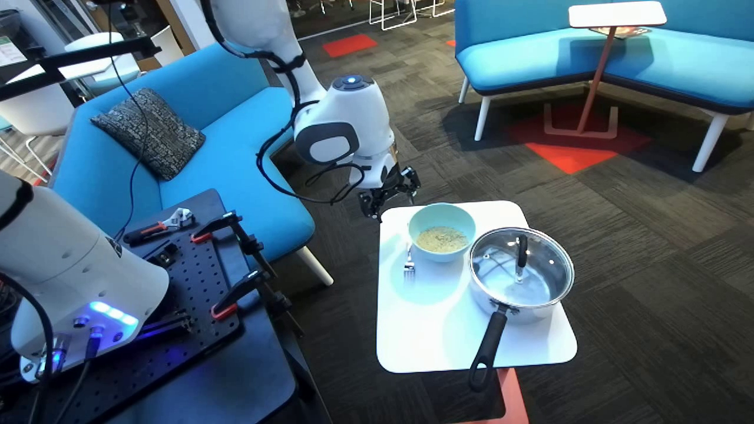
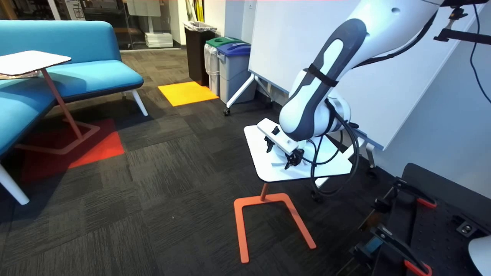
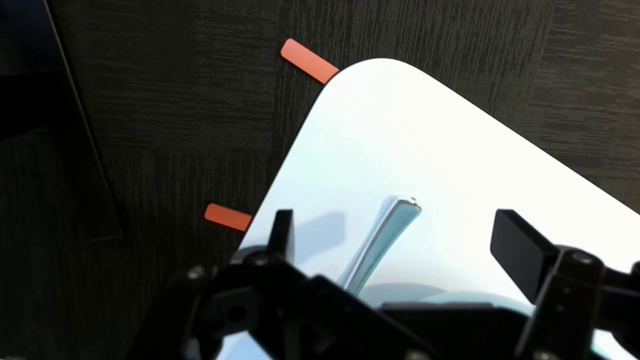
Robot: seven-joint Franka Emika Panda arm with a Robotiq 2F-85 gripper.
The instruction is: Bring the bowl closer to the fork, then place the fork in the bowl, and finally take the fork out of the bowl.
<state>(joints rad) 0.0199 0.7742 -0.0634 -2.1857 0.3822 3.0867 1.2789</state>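
Bowl [image 1: 442,216] beside fork [image 3: 384,244] near desk [image 1: 433,327] corner, presumably for short transfer; jaws spread, empty (I'd guess to straddle fork).

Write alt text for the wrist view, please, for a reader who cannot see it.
A fork, only its handle visible, lies on a white table, seen between the robot's open black jaws. Low in the picture, part of a pale blue bowl shows past the jaws; dark carpet lies beyond the table.
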